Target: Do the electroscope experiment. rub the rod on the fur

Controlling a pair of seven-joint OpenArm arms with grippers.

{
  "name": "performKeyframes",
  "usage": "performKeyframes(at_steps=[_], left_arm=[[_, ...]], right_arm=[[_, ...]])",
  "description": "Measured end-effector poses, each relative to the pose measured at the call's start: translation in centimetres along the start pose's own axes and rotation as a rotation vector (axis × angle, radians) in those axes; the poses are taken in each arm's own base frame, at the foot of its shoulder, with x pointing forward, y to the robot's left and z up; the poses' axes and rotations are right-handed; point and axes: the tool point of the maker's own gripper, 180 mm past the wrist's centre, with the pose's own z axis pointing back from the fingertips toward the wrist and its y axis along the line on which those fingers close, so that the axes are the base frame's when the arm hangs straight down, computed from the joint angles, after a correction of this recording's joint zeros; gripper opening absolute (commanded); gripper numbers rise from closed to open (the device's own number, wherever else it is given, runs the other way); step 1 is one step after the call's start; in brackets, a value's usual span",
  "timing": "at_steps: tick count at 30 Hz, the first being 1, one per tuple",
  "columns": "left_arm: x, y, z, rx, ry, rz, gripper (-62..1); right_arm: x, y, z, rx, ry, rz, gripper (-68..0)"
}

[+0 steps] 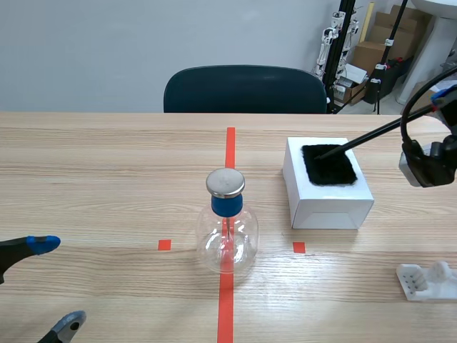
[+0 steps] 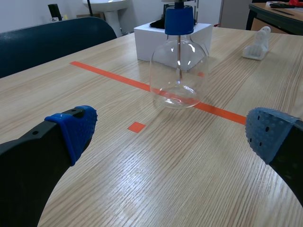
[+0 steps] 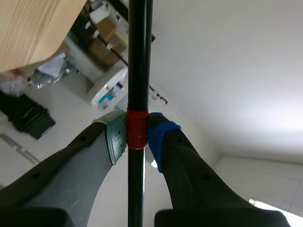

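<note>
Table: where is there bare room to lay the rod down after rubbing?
The widest bare stretch lies left of the electroscope, from the far edge down to the left gripper. A smaller patch sits between the electroscope, the white box and the white stand. Crowded: the right side, where the rod touches the fur atop the box.

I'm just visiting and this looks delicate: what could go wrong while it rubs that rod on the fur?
The rod is pinched at its red band by the right end effector, so it may twist or slip. Its tip rests on the fur atop a box, which might slide toward the flask.
</note>
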Motion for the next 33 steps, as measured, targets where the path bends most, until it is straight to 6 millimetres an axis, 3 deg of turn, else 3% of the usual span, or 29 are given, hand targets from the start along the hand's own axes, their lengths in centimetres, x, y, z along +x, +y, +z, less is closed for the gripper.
performKeyframes(at_steps=[3,12,18,26,33], left_arm=[[0.0,0.0,0.0,0.0,0.0,0.0,1.4],[0.0,0.0,0.0,0.0,0.0,0.0,1.4],[0.0,0.0,0.0,0.0,0.0,0.0,1.4],[0.0,0.0,0.0,0.0,0.0,0.0,1.4],[0.0,0.0,0.0,0.0,0.0,0.0,1.4]], right_arm=[[-0.8,0.2,0.1,0.008,0.049,0.002,-62.2],[2.5,-0.5,0.2,-0.025,-0.157,0.011,-62.2],[0.1,0.4,0.3,-0.001,-0.011,0.012,-62.2],[1.8,0.1,0.7,-0.011,-0.133,0.034,-62.2],[-0.3,0.4,0.9,-0.004,0.022,0.03,-62.2]])
